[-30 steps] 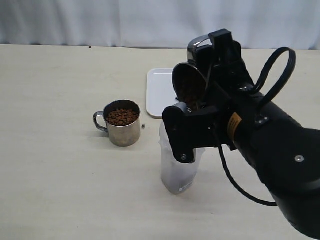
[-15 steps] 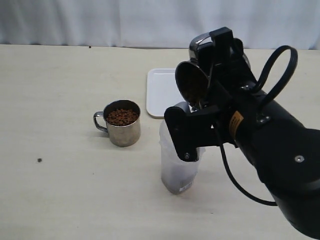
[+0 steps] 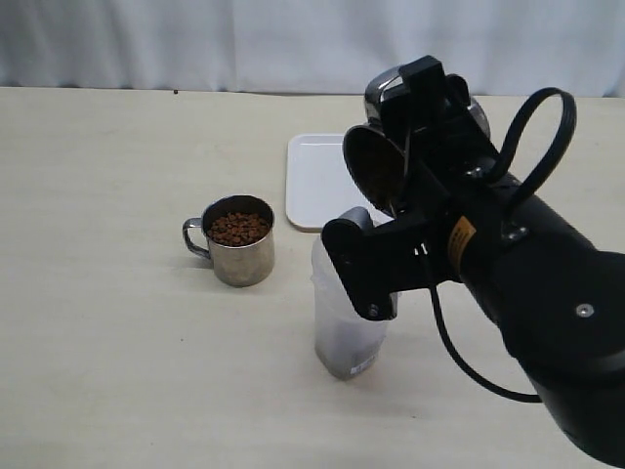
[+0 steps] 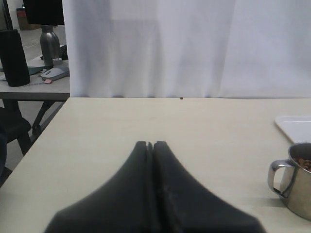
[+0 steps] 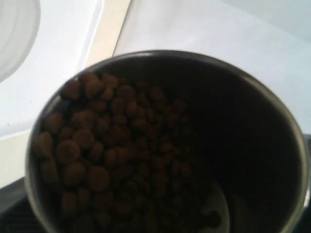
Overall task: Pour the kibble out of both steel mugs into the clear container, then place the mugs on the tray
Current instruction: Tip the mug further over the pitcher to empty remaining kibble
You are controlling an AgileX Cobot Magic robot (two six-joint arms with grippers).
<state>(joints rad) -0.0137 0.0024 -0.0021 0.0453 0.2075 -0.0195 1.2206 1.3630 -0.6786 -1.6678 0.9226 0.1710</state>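
Right jaws: spread wide, clamped on the tilted mug point(image 3: 376, 171). Its mouth faces sideways above the clear container point(image 3: 342, 332), which stands just beneath on the bench point(image 3: 117, 156). The mug's axis lies near horizontal. Kibble point(image 5: 97, 155) is banked on its low side, so more tilt looks needed to empty it.

Left jaws: pressed together, holding nothing. This arm is nearer the full mug point(image 3: 239, 249), which stands left of the container. The tray point(image 3: 312, 176) lies behind.

Hidden: the container rim sits behind the right arm point(image 3: 527, 283), so lip-over-rim alignment is unconfirmed. The full mug is cut off in the left wrist view.
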